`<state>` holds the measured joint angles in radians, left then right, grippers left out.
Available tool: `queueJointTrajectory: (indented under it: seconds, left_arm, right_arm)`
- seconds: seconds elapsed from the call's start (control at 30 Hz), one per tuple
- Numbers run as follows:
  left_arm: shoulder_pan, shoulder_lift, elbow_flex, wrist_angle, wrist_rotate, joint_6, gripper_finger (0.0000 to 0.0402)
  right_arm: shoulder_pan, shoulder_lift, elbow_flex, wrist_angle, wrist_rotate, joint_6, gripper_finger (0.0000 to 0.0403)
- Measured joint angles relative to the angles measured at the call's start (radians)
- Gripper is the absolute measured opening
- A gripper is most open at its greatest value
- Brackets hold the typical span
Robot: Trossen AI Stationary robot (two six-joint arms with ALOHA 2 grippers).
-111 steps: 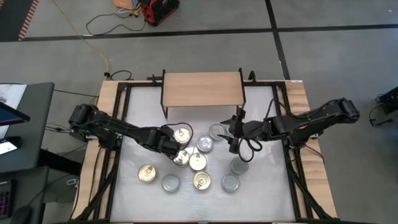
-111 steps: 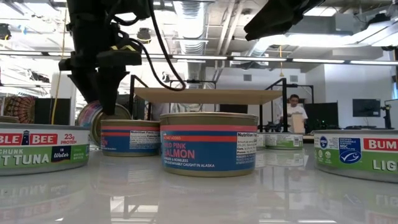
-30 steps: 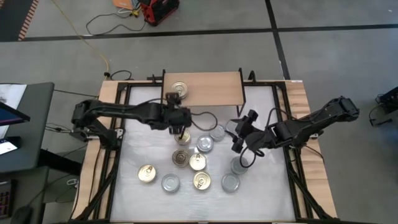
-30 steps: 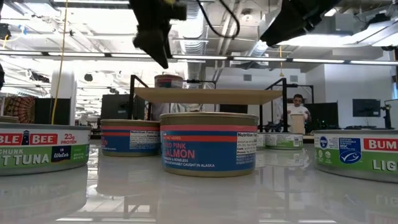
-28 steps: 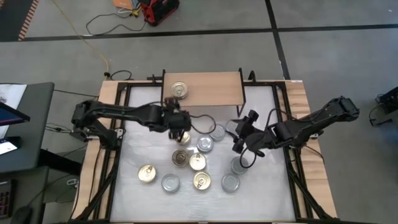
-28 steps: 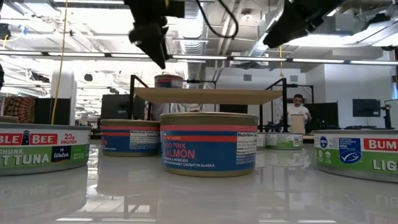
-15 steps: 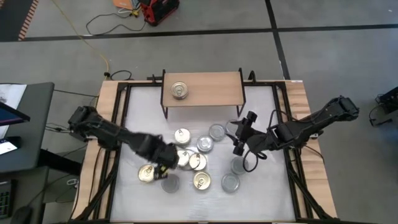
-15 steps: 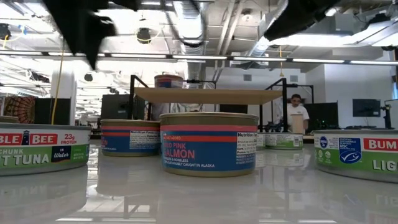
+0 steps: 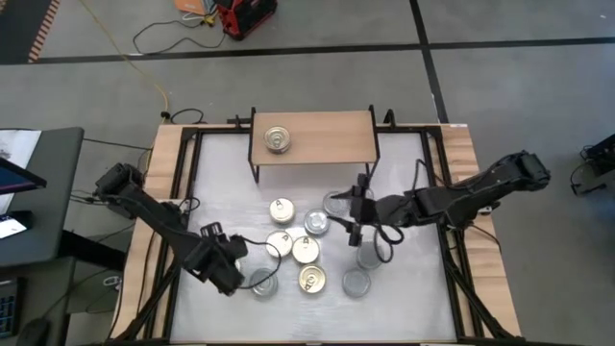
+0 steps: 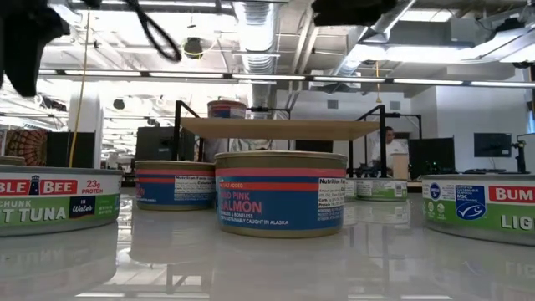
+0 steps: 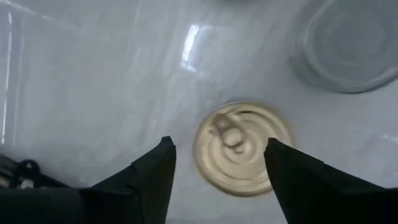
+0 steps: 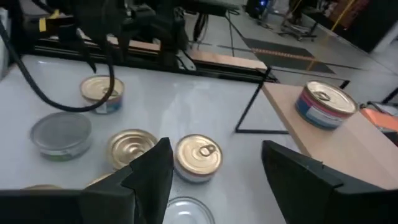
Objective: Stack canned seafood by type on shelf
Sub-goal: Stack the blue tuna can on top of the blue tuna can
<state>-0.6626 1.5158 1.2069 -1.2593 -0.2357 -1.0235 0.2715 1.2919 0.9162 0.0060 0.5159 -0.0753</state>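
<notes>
One Tin Shelved, Remainder On Table

One gold-lidded tin (image 9: 278, 140) sits on the shelf (image 9: 327, 135). Left gripper (image 11: 217, 163) hangs spread, empty, over a gold tin (image 11: 241, 148) hidden in the high view. Right gripper (image 9: 352, 213) hovers parted, empty, mid-table.

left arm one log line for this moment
left end effector open | over gold-lidded round tin | one tin on light-wood shelf

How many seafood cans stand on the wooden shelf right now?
1: a single can sits near the left end of the shelf. The overhead view shows the whole shelf top, so none is hidden.
</notes>
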Motion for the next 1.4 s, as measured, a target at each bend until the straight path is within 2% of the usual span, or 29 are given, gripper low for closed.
queueJointTrajectory:
  seconds: [0.27,0.43,0.6,0.77,0.97,1.07,1.27,1.4]
  left_arm:
    - [0.051,-0.202,-0.248,0.180,0.108,0.008,0.0200]
    - [0.056,-0.274,-0.338,0.280,0.148,0.055,0.0190]
    - [0.056,-0.266,-0.390,0.318,0.177,0.099,0.0188]
    - [0.036,-0.216,-0.392,0.488,0.208,0.228,0.0187]
    - [0.017,-0.127,-0.384,0.492,0.218,0.277,0.0187]
    - [0.021,-0.086,-0.384,0.485,0.194,0.321,0.0187]
    - [0.078,-0.053,-0.386,0.526,0.016,0.385,0.0187]
    - [0.119,-0.053,-0.387,0.567,-0.032,0.422,0.0187]
  right_arm:
    - [-0.039,0.092,0.062,-0.020,-0.003,-0.006,0.0274]
    - [-0.039,0.103,0.075,-0.057,-0.003,0.003,0.0274]
    - [-0.039,0.103,0.076,-0.057,-0.003,0.022,0.0274]
    - [-0.038,0.103,0.076,-0.060,-0.003,0.024,0.0274]
    - [-0.037,0.103,0.076,-0.088,-0.002,0.049,0.0274]
    - [-0.037,0.103,0.076,-0.088,-0.001,0.050,0.0274]
    - [-0.037,0.103,0.076,-0.084,0.001,0.051,0.0274]
    - [-0.037,0.103,0.076,-0.084,0.001,0.051,0.0274]
